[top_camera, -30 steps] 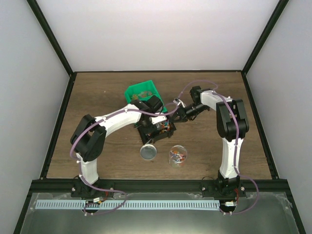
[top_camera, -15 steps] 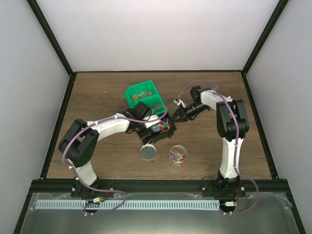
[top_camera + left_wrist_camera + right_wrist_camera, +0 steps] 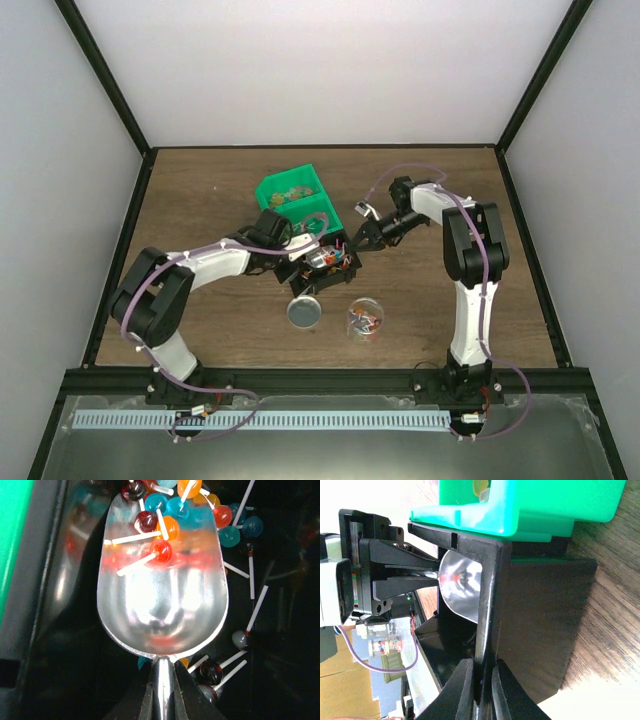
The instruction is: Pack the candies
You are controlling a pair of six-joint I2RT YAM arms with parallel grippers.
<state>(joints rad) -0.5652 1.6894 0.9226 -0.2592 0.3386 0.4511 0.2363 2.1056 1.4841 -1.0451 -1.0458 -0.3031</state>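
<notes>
Reaching into a black bin [image 3: 347, 275] that lies at 5 o'clock of a green bin [image 3: 292, 190], the left gripper [image 3: 305, 258] is being shown from above. The right gripper [image 3: 352, 240] is being applied to the black bin's 1 o'clock corner. A clear cup [image 3: 352, 318] holding some lollipops [image 3: 368, 322] is standing near the black bin at its 5 o'clock. A round metal lid [image 3: 305, 312] is lying at the cup's 9 o'clock, apart from it.

From the left wrist, a metal scoop [image 3: 162, 600] is being held by its handle, with the claw narrowed tight on it at 6 o'clock of the frame. A few lollipops are being carried in the bowl, close to its 12 o'clock lip. More are lying scattered on the bin floor toward 3 o'clock.

From the right wrist, the black bin's wall is being pinched between the narrowed fingers [image 3: 462, 690], so the bin is being steadied. The scoop's bowl is being glimpsed inside, at 10 o'clock.

By judgement, the load is being carried shallow and near the lip. Any forward tilt during the lift is likely to be sending lollipops back into the bin. Sticks overhanging the scoop's edge may be catching on the wall or on the cup's rim. If the right grip is being slackened, the bin may be sliding under the scoop's push.
</notes>
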